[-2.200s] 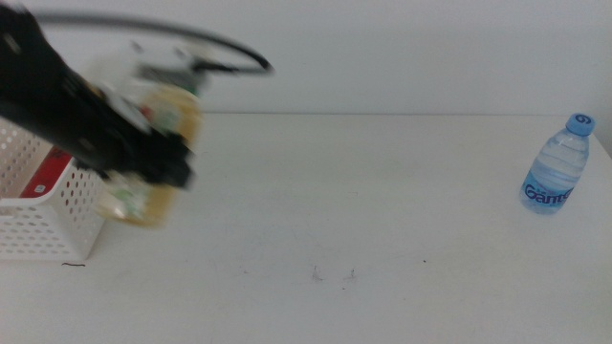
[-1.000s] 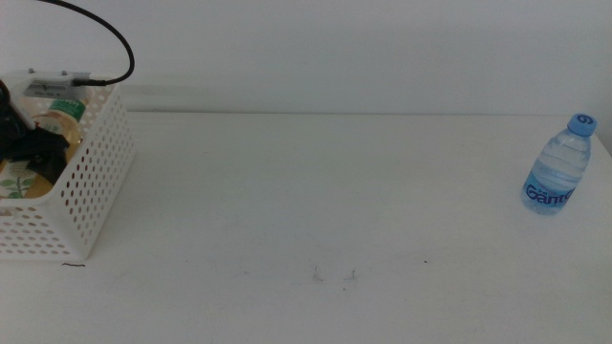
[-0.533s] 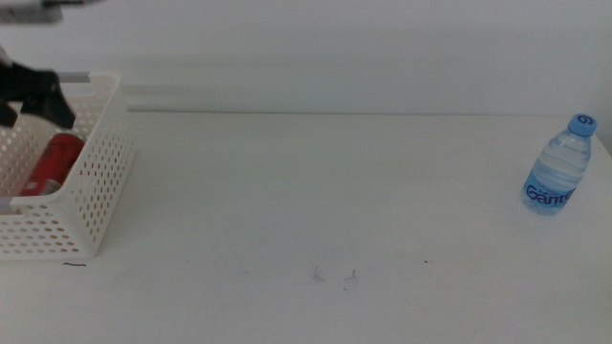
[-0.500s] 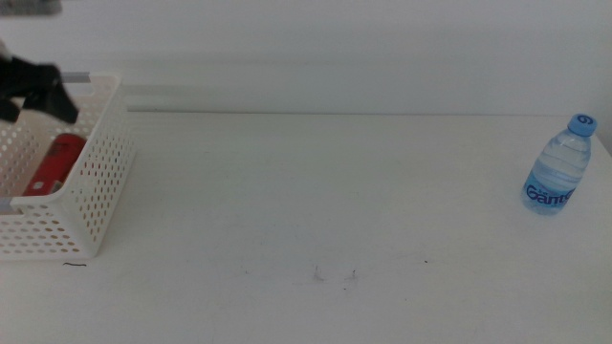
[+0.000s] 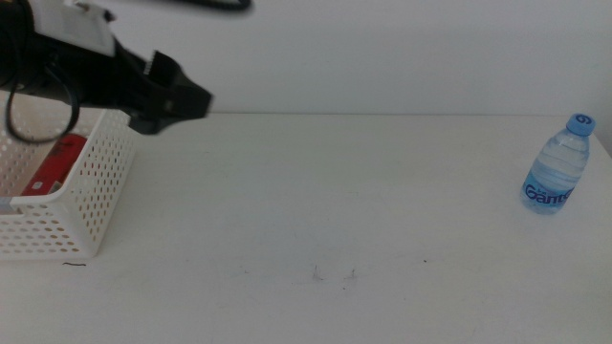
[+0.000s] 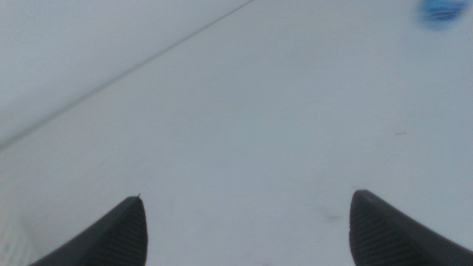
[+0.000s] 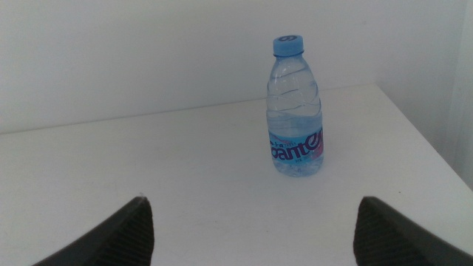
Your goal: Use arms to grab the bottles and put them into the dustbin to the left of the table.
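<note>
A small clear water bottle (image 5: 557,166) with a blue cap stands upright at the table's far right edge; it also shows as the water bottle (image 7: 296,109) in the right wrist view, ahead of my open, empty right gripper (image 7: 251,222). My left gripper (image 5: 182,100) hovers open and empty just right of the dustbin (image 5: 91,191), its jaws wide apart over bare table in the left wrist view, where the left gripper (image 6: 247,229) holds nothing. A red can (image 5: 55,162) lies inside the dustbin. The yellow-drink bottle is hidden.
The white table (image 5: 325,210) has a few small dark marks (image 5: 333,275) near the front middle. A pale wall runs behind the table's far edge. The right arm itself is outside the middle view.
The left arm carried the yellow-drink bottle into the dustbin, let it go, and has now swung back out to the right, empty. The water bottle has not moved.
</note>
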Motion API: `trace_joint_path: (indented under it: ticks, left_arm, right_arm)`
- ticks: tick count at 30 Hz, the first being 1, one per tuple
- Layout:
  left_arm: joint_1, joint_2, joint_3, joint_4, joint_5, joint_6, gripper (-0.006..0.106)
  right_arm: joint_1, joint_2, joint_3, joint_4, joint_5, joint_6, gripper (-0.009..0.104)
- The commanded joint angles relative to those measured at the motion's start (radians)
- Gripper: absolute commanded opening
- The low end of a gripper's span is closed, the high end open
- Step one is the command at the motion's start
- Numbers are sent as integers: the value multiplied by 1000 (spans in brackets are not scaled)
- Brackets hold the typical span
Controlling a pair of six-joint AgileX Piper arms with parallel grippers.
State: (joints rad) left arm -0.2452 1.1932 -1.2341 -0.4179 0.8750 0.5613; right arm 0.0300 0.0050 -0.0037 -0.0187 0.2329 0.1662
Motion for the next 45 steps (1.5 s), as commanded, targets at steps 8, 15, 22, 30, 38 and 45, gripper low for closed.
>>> trace_joint_path:
  ticks: [8,15,22,30,38,45]
  left_arm:
    - [-194,-195,-124,174,123,-169,94]
    - [-194,-252,-205,174,204,-179,94]
    - [-194,-252,-205,174,198,-167,94]
    - [-194,-252,-205,176,130,-169,94]
    - [-194,-252,-205,184,130,-169,94]
    - [-194,-252,-205,184,130,-169,94]
  right_arm:
    - [-6,-5,4,-3,-9,-6,77]
    - [-6,-5,4,-3,-9,-6,77]
    - [-6,-5,4,-3,-9,-6,77]
    - [-6,-5,4,-3,-9,-6,77]
    - [-6,-5,4,-85,-9,-61,77]
    - [-6,-5,4,-80,-9,-59,77]
